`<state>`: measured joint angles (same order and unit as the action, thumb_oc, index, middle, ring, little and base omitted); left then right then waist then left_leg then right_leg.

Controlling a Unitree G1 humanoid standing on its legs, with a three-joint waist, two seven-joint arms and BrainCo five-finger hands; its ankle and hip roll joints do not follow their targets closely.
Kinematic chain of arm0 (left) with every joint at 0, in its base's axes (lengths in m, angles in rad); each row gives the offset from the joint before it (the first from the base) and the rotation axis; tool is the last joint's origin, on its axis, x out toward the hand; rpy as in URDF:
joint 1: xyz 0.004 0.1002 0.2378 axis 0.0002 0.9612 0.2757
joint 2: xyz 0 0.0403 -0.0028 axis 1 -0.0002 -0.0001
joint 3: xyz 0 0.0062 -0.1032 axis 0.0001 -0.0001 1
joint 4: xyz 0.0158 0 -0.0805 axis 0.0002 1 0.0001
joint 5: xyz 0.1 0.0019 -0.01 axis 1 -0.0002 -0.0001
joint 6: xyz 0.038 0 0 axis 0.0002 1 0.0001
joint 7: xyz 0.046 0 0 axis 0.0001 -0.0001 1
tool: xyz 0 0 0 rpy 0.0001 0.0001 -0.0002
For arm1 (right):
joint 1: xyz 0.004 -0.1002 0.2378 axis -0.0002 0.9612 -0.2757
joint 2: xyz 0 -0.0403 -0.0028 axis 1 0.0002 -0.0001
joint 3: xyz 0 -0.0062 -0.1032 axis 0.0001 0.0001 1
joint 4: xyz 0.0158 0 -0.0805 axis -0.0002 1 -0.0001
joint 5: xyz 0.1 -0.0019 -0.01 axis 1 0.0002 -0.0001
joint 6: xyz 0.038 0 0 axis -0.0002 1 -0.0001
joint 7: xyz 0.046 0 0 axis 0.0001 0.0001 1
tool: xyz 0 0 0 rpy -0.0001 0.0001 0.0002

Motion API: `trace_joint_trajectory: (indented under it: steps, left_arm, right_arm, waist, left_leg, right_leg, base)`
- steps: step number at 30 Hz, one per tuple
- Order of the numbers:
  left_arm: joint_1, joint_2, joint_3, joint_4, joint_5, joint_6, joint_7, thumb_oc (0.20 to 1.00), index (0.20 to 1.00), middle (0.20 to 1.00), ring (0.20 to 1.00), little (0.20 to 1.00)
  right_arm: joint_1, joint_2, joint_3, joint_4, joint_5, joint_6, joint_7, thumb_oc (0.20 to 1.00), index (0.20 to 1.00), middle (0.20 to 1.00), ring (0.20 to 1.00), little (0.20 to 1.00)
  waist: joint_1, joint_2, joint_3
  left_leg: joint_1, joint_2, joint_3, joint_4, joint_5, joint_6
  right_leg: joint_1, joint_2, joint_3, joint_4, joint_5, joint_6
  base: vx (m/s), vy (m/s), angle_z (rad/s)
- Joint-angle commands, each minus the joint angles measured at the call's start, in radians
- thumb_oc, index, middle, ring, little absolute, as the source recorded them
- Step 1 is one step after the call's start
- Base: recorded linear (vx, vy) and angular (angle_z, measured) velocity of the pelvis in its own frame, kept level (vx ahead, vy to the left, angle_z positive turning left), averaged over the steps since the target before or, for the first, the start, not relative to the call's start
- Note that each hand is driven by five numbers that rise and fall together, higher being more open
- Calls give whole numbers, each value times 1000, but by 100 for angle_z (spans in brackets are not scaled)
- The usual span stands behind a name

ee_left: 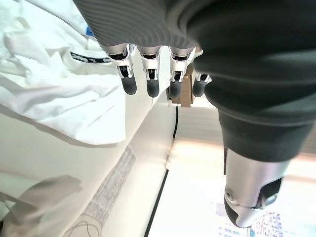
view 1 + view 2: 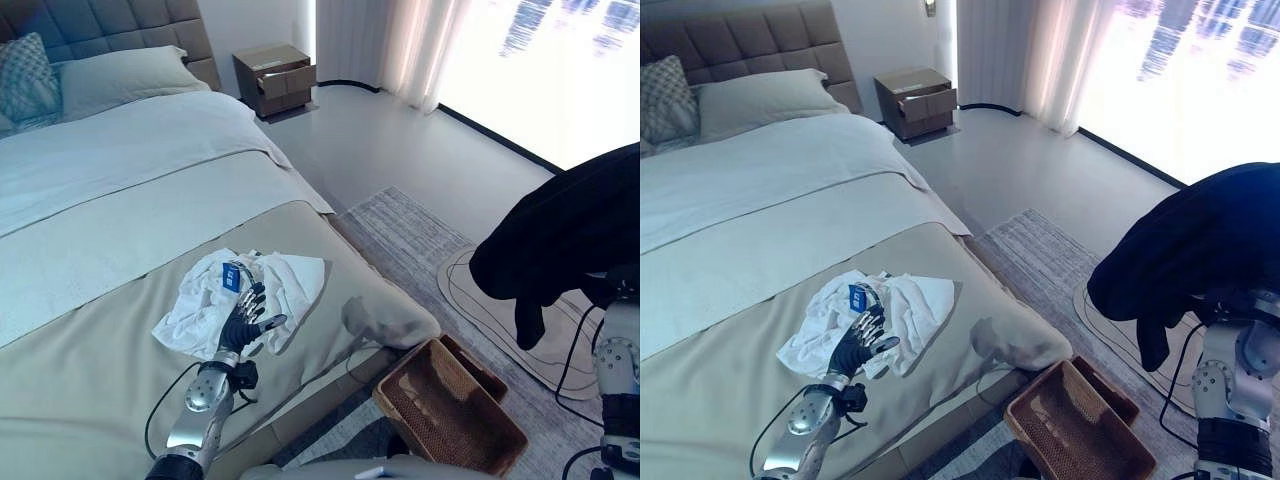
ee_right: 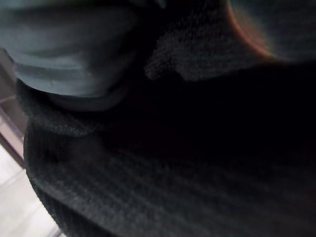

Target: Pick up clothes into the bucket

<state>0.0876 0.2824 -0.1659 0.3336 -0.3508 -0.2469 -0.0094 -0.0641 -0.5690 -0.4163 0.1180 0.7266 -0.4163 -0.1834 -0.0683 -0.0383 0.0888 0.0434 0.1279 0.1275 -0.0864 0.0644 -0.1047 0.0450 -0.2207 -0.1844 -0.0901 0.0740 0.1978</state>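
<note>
A crumpled white garment (image 2: 270,285) with a blue tag lies on the beige bed cover (image 2: 90,380), near the bed's foot corner. My left hand (image 2: 245,318) is at the garment's near edge, open with straight, spread fingers (image 1: 150,84) and holding nothing. A black garment (image 2: 570,235) hangs in the air at the right, draped over my raised right arm (image 2: 615,370) and covering the hand. In the right wrist view, dark knit cloth (image 3: 173,158) lies against the camera. A brown wicker basket (image 2: 450,410) stands on the floor below the bed's corner, between the two arms.
The bed runs back to pillows (image 2: 110,80) and a padded headboard. A brown nightstand (image 2: 275,78) stands by the far wall. A striped grey rug (image 2: 420,235) and a pale round mat (image 2: 480,295) cover the floor at the right, before the curtains and bright window.
</note>
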Motion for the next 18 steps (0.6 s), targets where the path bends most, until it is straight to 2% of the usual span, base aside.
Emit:
trace_joint_trajectory:
  steps: [1, 6, 8, 10, 12, 13, 15, 18]
  left_arm:
    - [-27, 20, 71, -65, -69, -70, 3, 1000, 1000, 1000, 1000, 1000]
    - [-21, -2, 100, -111, -161, -90, -20, 1000, 1000, 1000, 1000, 1000]
    - [-24, -3, 101, -117, -164, -93, -19, 1000, 1000, 1000, 1000, 1000]
    - [-32, -1, 108, -143, -174, -103, -10, 1000, 1000, 1000, 1000, 1000]
    - [-59, 11, 116, -190, -182, -130, 14, 1000, 1000, 1000, 1000, 1000]
    - [-62, 11, 118, -190, -182, -130, 15, 1000, 1000, 1000, 1000, 1000]
    - [-95, 19, 128, -239, -189, -157, 48, 1000, 1000, 1000, 1000, 1000]
    - [-114, 26, 138, -259, -182, -170, 72, 1000, 1000, 1000, 1000, 1000]
  right_arm:
    - [-23, -35, -51, -102, -24, -48, 29, 200, 200, 200, 200, 200]
    - [-5, -24, -20, -107, -169, -3, 9, 200, 200, 200, 200, 200]
    - [-10, -16, -15, -102, -176, 0, 4, 200, 200, 200, 200, 200]
    - [-23, -7, 2, -95, -218, 10, -20, 200, 200, 200, 200, 200]
    - [-58, -1, 23, -86, -264, 17, -57, 200, 200, 200, 200, 200]
    - [-64, -1, 25, -85, -267, 17, -60, 200, 200, 200, 200, 200]
    - [-95, 19, 51, -99, -268, 12, -73, 200, 200, 200, 200, 200]
    - [-101, 41, 62, -119, -288, 11, -80, 200, 200, 200, 200, 200]
  waist:
    - [-6, -48, -14]
    - [-17, -34, 26]
    - [-18, -31, 39]
    - [-23, -23, 74]
    - [-32, -14, 142]
    - [-31, -14, 142]
    - [-46, -3, 206]
    - [-51, 0, 235]
  left_leg:
    - [-11, -23, 23, 146, -137, 44]
    - [-21, -36, 57, 185, -159, 56]
    - [-26, -39, 63, 197, -165, 58]
    - [-45, -45, 73, 226, -174, 58]
    - [-105, -45, 88, 300, -192, 58]
    - [-115, -43, 90, 313, -198, 59]
    - [-190, -31, 107, 386, -219, 59]
    - [-250, -23, 111, 437, -232, 57]
  right_leg:
    - [-35, 12, -14, 53, 16, -13]
    - [-74, -9, 20, 98, 15, -6]
    - [-83, -16, 25, 112, 12, -5]
    - [-110, -29, 35, 142, 10, 0]
    - [-171, -47, 53, 191, 9, 3]
    - [-181, -47, 57, 199, 6, 3]
    - [-282, -58, 87, 274, -3, 2]
    - [-347, -68, 100, 323, -10, -1]
  base:
    - [-11, 5, -25]
    - [-37, 29, -21]
    - [-51, 33, -26]
    - [-143, 45, -12]
    - [-229, 41, -20]
    - [-171, 34, -27]
    - [-241, 34, -18]
    - [-155, -10, -23]
